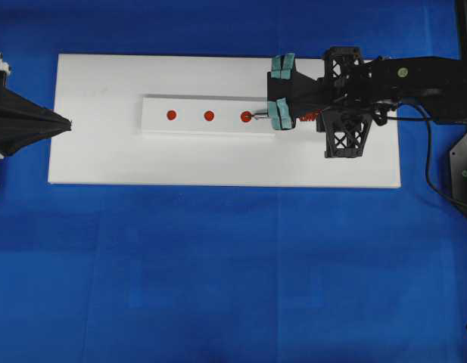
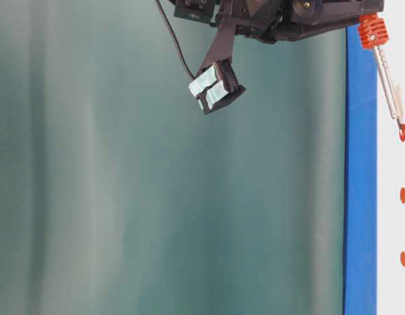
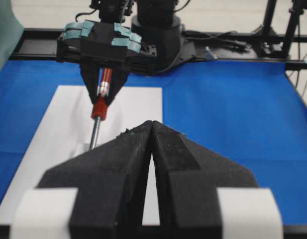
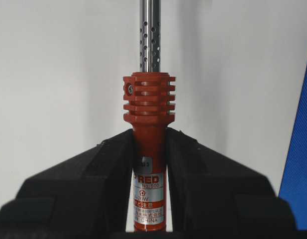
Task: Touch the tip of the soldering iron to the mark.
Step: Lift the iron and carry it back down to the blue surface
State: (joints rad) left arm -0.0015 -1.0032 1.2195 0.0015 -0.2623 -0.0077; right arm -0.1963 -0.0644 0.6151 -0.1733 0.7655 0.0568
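1. The right gripper (image 4: 149, 164) is clamped on the soldering iron (image 4: 149, 119), its black fingers (image 4: 93, 174) pressed against the orange-red handle just behind the ribbed collar.
2. From the collar the perforated silver shaft runs forward out of the right wrist view; a printed label sits on the handle between the fingers.
3. In the overhead view the right gripper (image 1: 281, 92) reaches in from the right, and the iron's tip (image 1: 252, 116) meets the rightmost of three red marks (image 1: 246, 116).
4. The table-level view shows the iron (image 2: 384, 69) slanting down, its point at the nearest red mark (image 2: 403, 133); whether it truly touches cannot be told for certain.
5. The three marks lie in a row on a raised white strip (image 1: 191, 102), which rests on a larger white board (image 1: 218, 162).
6. The board lies on a blue cloth (image 1: 233, 272) covering the table.
7. The left gripper (image 1: 66, 123) sits at the board's left edge, well apart from the strip, its fingers pressed together and holding nothing.
8. In the left wrist view those shut black fingers (image 3: 118, 164) fill the foreground, pointing toward the right gripper (image 3: 104, 92) and the iron (image 3: 100, 102) beyond.
9. A black cord (image 1: 430, 162) trails off near the right arm.
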